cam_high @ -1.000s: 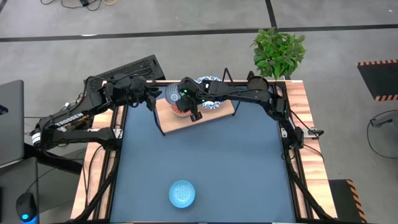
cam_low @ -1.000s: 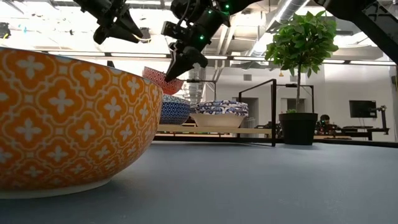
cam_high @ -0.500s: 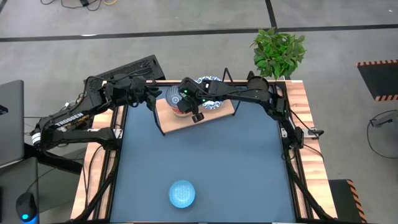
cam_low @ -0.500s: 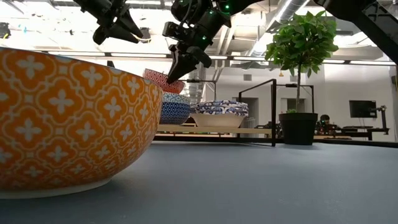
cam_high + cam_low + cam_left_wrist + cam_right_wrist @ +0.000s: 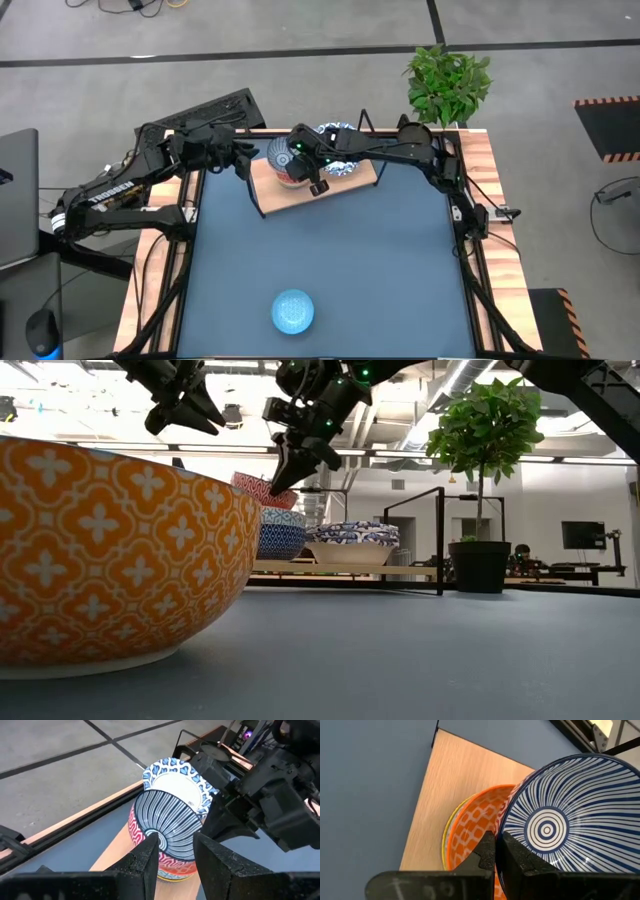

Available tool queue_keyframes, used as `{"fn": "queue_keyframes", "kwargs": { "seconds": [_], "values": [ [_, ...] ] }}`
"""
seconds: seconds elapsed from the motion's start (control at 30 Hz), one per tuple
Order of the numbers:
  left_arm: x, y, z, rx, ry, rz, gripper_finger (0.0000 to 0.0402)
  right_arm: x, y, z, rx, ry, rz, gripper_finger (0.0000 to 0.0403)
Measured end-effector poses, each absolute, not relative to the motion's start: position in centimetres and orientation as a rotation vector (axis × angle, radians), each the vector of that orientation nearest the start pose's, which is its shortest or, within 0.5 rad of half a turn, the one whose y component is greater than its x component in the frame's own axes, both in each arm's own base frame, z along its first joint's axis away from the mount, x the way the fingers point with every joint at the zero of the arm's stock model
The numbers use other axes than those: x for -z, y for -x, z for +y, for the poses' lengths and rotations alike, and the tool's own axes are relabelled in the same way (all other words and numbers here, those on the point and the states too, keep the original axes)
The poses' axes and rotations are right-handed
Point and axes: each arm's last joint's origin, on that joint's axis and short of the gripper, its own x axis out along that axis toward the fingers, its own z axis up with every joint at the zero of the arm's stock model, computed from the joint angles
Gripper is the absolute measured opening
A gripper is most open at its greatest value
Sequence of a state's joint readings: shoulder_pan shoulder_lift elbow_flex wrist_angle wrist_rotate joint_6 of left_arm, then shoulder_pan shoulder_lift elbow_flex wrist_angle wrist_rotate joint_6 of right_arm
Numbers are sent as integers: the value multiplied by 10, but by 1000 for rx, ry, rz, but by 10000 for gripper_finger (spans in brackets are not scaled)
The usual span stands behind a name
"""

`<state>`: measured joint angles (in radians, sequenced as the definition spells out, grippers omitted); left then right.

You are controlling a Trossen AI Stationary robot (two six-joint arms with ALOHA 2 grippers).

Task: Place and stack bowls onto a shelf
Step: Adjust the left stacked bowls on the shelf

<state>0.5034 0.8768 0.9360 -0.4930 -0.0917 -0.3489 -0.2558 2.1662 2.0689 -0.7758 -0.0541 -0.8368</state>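
Striped bowl [image 5: 560, 827] rim pinched between right fingers [image 5: 507, 862].

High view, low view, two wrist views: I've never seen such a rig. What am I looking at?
Two robot arms work at a blue table. One camera looks down, one sits at table level, one rides each wrist. The right tool pinches the rim of a tilted blue-striped bowl, atop other bowls on the wooden shelf, beside a white blue-rimmed bowl. The left tool hovers open nearby, holding nothing. Another bowl, light blue inside, sits at the table's opposite end.
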Motion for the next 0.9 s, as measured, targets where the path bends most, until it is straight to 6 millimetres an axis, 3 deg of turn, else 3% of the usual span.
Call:
{"fn": "queue_keyframes", "kwargs": {
  "seconds": [0.63, 0.9],
  "values": [
    [-340, -156, 89, -659, 430, 322, 106, -283, -465, -115, -233, 664, 869, 30],
    [-340, -156, 89, -654, 443, 319, 106, -288, -466, -117, -178, 684, 853, 30]
  ]
}}
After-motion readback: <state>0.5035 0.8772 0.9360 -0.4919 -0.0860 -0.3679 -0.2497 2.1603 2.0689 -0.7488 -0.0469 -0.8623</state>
